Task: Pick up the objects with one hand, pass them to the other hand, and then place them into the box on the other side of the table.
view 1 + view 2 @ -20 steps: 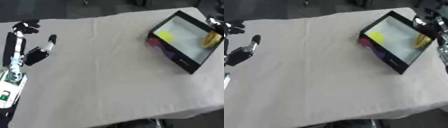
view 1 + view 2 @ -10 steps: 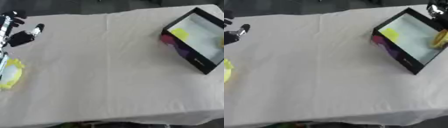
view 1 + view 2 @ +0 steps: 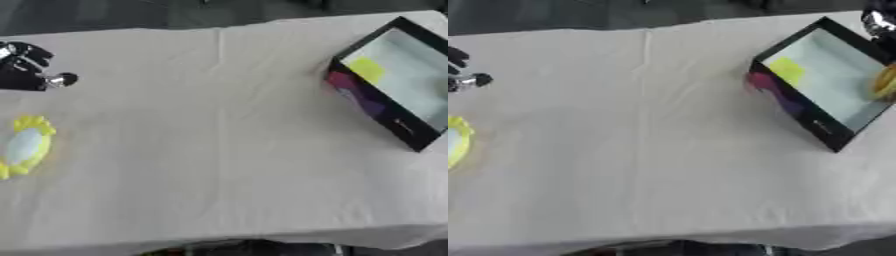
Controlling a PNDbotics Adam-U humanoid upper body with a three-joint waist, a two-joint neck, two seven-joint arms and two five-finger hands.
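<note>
A yellow flower-shaped object with a pale centre lies flat on the cloth at the left edge. My left hand hovers above and behind it, apart from it, fingers relaxed and holding nothing. The black box stands open and tilted at the right, with a yellow patch on its pale floor. A yellow-orange object lies inside at the box's far right side, cut off by the view's edge. Part of my right hand shows just behind the box's far corner, in the right eye view only; its fingers are hidden.
A cream cloth covers the table, with a crease running front to back near the middle. The table's front edge runs along the bottom, with dark floor beyond. The back edge lies along the top.
The camera has swung, bringing the yellow flower-shaped object into view at the left. My left arm now shows only as a hand near the upper left corner.
</note>
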